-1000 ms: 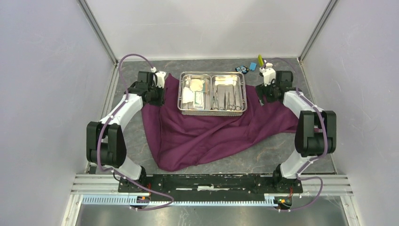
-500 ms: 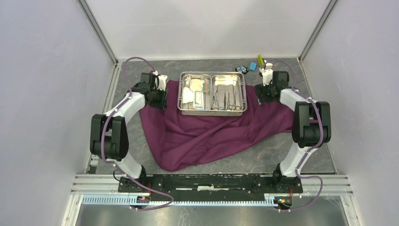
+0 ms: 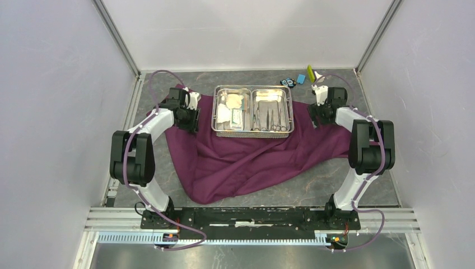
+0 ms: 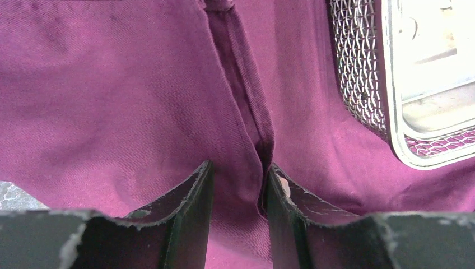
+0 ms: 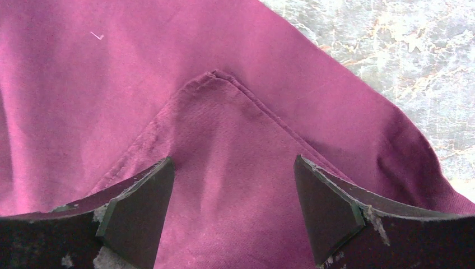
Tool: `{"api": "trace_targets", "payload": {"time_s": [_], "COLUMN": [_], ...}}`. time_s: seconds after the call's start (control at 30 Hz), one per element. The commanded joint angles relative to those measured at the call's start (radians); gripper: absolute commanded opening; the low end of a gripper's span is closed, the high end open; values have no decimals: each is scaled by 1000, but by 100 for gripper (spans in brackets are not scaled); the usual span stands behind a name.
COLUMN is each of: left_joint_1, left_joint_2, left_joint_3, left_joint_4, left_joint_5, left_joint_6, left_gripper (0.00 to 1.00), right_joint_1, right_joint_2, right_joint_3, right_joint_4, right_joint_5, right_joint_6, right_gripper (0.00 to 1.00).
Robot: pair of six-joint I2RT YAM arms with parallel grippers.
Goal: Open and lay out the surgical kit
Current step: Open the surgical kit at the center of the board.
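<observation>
The left gripper (image 4: 238, 168) stands with its jaws narrowly parted over the large plum-purple cloth (image 3: 241, 159), and a stitched fold of that cloth rises between its fingers, lying against the inner face of one of them and not pinched. The right gripper (image 5: 232, 162) is spread wide above a hemmed corner of the same cloth, which lies flat between its fingers without touching either.

The shiny two-compartment steel tray (image 3: 252, 87) sits on the far part of the cloth, between the two arms. Its left compartment holds pale gauze pads (image 3: 233, 101) and a white flat packet (image 3: 224, 114); its right one holds slim steel scissor-handled instruments (image 3: 269, 119) lying side by side.

Only the overhead view shows the tray's contents and the small blue and yellow-green blocks (image 3: 305, 75) near the far right corner; all three views show the grey marbled table (image 3: 336, 185). The left wrist view also shows the tray's mesh side wall, just beside the fold
</observation>
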Motion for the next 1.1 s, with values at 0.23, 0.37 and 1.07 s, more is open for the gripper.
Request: {"api": "trace_targets", "payload": {"time_s": [0.23,0.37,1.07], "left_joint_1": [32,36,37], "left_joint_2": [-96,-105,0], "left_joint_3": [11,9,89], "left_joint_4": [-39,-44,-45], "left_joint_5": [31,57,101], "left_joint_6": [15,6,-23], "left_gripper": [49,44,31], "right_joint_1": [-30,-32,-32], "right_joint_2": [0,-2,-13], "right_joint_3": [-15,-22,-33], "right_joint_4": [31,37,40], "right_joint_5": [15,16,-27], "right_joint_6": [-39,-40,-46], "right_gripper": [85,85,85]}}
